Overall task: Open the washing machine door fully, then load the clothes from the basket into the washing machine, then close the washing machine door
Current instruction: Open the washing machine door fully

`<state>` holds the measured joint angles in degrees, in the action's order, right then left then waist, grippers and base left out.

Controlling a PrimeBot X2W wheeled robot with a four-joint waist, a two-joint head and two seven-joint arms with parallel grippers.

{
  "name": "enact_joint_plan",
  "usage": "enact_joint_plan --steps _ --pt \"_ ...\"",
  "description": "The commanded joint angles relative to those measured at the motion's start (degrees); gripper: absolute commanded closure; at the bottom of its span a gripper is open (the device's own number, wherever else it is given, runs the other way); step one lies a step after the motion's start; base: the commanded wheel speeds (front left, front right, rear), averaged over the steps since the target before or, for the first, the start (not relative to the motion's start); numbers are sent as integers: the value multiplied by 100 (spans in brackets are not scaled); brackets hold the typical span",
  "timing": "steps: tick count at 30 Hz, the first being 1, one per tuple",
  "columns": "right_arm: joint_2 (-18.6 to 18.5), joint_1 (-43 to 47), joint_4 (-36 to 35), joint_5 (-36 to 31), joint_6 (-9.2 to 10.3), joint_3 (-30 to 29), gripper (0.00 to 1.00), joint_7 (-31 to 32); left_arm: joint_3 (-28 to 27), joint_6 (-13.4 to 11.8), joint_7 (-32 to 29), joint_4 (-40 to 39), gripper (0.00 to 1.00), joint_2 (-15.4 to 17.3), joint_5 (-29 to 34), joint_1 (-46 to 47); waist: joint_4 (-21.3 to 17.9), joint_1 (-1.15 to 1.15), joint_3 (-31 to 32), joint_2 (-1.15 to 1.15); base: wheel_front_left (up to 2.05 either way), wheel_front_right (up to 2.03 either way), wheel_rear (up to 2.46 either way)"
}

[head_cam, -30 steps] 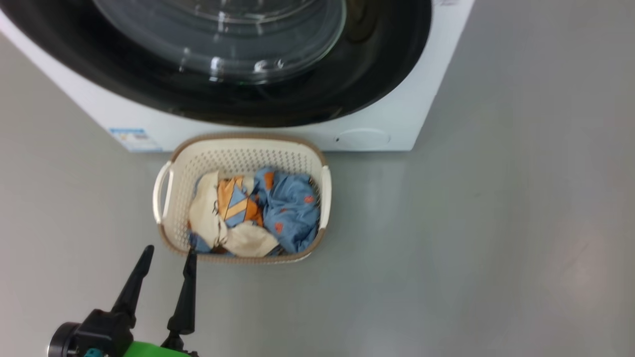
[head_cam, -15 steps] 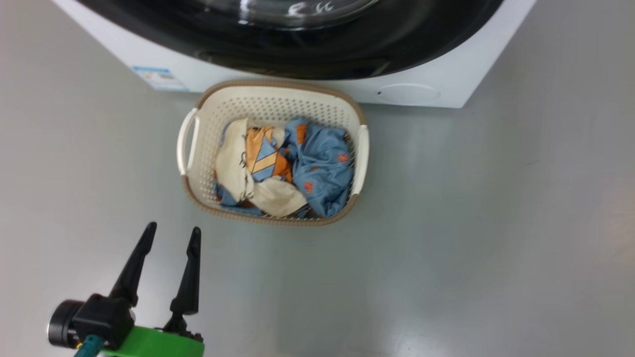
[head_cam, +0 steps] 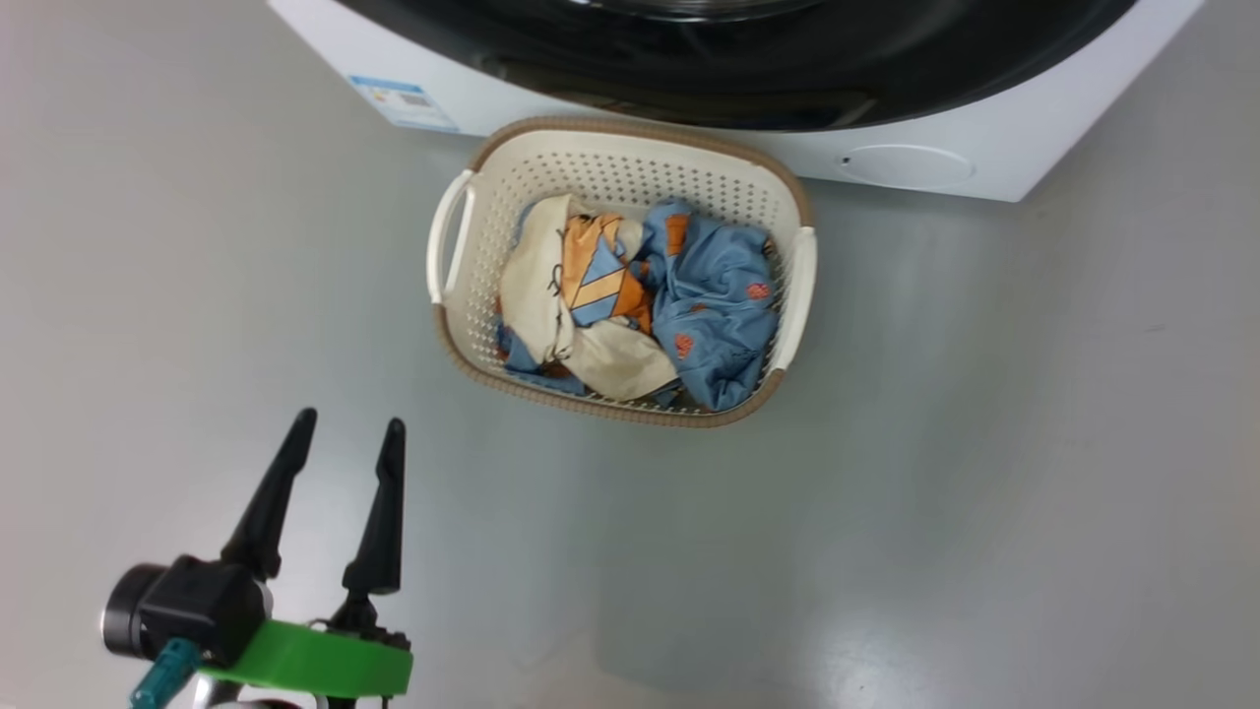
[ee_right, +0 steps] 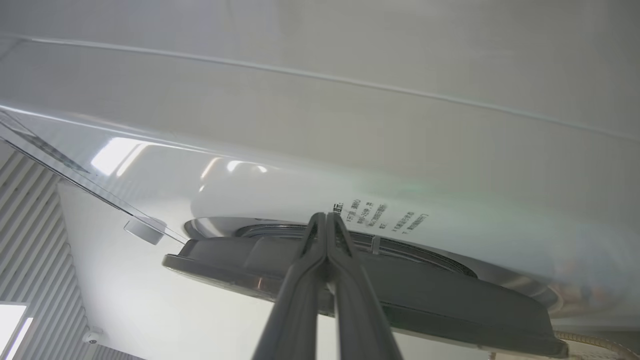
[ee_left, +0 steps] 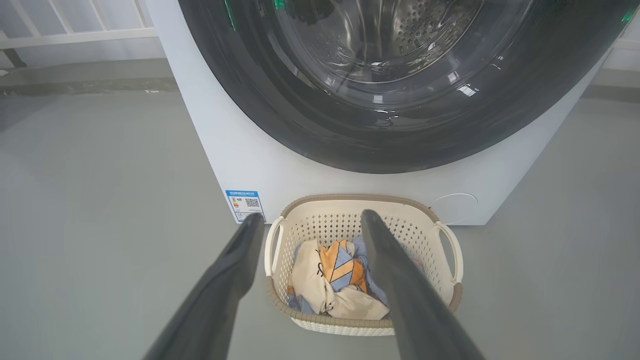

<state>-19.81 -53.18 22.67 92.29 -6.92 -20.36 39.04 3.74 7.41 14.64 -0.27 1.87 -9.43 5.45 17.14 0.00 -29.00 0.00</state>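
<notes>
One wrist view showed the right hand [ee_right: 326,216] pinched shut, empty; the left hand [head_cam: 349,420] gaped empty; clothes [head_cam: 709,295] lay in the basket [head_cam: 610,169].

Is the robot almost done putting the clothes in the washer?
Not nearly. Done: nothing yet; the big round glossy black door of the white washing machine isn't swung open. In hand: the shut right tool points at the door's edge. Left: the blue, cream and orange clothes all lie in the cream perforated plastic basket, with the open left tool short of it.

Blue label [ee_left: 244,205] with QR code [ee_left: 252,202] on washing machine [ee_left: 235,140], wording illegible, small print [ee_right: 380,216] on its panel [ee_right: 280,195] unreadable
</notes>
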Motion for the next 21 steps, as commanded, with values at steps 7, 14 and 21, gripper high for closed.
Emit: enact_joint_plan --steps 7,14,21 --pt "9 -278 -107 -204 -57 222 100 66 -206 8 36 -143 0 101 -215 171 328 0 -120 0 0 0 0" --pt "-7 -346 -79 -288 -57 299 100 80 -100 -30 36 -158 0 101 -341 150 482 0 -152 0 0 0 0" --pt "2 -419 -66 -338 -57 391 100 88 -20 -90 36 -194 0 101 -420 152 588 0 -186 0 0 0 0"
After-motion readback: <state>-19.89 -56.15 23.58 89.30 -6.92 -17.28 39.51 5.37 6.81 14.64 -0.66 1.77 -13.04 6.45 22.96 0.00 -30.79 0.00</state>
